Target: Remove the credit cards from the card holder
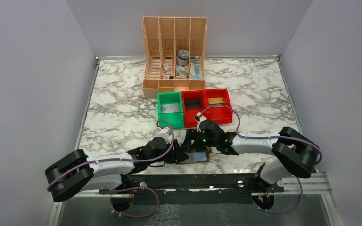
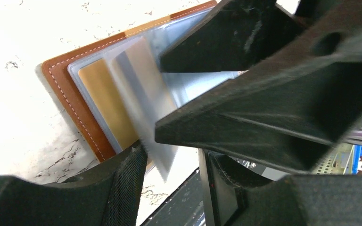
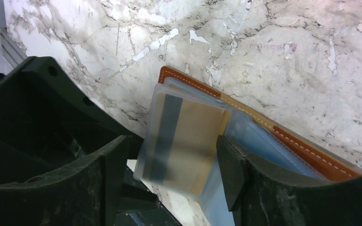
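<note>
The brown card holder (image 1: 201, 157) (image 2: 70, 103) (image 3: 306, 150) lies open on the marble near the table's front edge, its clear sleeves showing. A gold credit card (image 2: 101, 103) sits in one sleeve. Another tan credit card (image 2: 141, 89) (image 3: 184, 136) with a grey stripe is inside a lifted, motion-blurred sleeve, between the spread jaws of my right gripper (image 1: 193, 142) (image 3: 172, 174), which do not clamp it. My left gripper (image 1: 182, 155) (image 2: 169, 188) is open at the holder's near edge, and the blurred sleeve's corner hangs in its gap. The right gripper's fingers (image 2: 245, 108) hide the holder's far half in the left wrist view.
A green bin (image 1: 170, 109) and two red bins (image 1: 206, 106) stand just behind the holder. A peach file organiser (image 1: 174, 52) with small items is at the back. The black rail (image 1: 193, 181) runs along the table's front edge, right beside the holder.
</note>
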Tool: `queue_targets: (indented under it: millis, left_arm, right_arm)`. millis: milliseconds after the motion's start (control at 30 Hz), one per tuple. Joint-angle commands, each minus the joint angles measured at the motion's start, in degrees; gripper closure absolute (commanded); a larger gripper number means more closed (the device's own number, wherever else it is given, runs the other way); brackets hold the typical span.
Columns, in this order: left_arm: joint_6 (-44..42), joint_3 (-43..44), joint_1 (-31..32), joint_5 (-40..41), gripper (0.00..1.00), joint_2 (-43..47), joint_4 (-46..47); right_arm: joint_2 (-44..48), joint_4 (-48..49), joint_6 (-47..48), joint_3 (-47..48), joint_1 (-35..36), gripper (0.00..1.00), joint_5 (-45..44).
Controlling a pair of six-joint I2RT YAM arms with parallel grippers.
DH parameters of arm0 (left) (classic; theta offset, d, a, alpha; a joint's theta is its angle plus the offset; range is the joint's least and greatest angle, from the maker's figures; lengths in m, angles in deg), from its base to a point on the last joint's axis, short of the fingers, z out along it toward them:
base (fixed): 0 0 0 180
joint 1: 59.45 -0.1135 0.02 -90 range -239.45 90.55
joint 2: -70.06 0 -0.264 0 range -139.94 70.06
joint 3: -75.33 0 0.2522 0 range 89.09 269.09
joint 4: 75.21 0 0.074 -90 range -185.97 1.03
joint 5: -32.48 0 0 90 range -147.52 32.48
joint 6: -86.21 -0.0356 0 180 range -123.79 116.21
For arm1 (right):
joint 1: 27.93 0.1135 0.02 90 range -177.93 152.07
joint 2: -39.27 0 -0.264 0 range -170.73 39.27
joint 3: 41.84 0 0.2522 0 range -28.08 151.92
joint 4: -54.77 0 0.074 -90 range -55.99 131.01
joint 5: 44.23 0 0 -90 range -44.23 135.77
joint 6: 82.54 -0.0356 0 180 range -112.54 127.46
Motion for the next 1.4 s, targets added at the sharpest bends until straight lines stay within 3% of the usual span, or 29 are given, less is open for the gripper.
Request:
queue_targets:
  millis: [0,300,400,633,967,1167,1367]
  left_arm:
    - [-0.5,2.59,0.03,0.03,0.53,-2.27,4.39]
    - [-0.74,2.94,0.14,0.06,0.51,-2.32,6.15]
    - [-1.09,3.81,0.28,-0.38,0.5,-3.4,6.63]
    - [-2.13,6.95,1.36,-1.23,0.49,-7.76,7.52]
    - [-4.4,14.17,5.65,-1.79,0.43,-17.6,8.04]
    - [-4.08,12.12,6.18,-0.29,0.41,-14.82,7.98]
    - [-2.78,6.28,6.18,3.09,0.41,-6.72,7.53]
  right_arm:
    - [3.9,-3.67,-1.01,0.58,0.23,0.27,1.66]
    - [12.54,-14.13,1.68,1.35,-1.73,0.18,-8.06]
    - [15.29,-15.45,2.62,0.01,-4.93,0.18,-6.55]
    - [21.58,-16.8,3.74,-2.89,-10.0,0.25,-2.48]
    - [26.2,-18.69,3.57,-4.26,-10.6,0.3,-1.56]
    - [26.79,-18.09,3.46,-5.12,-10.58,0.39,-0.02]
    - [24.33,-16.15,5.15,-4.62,-10.59,0.58,4.18]
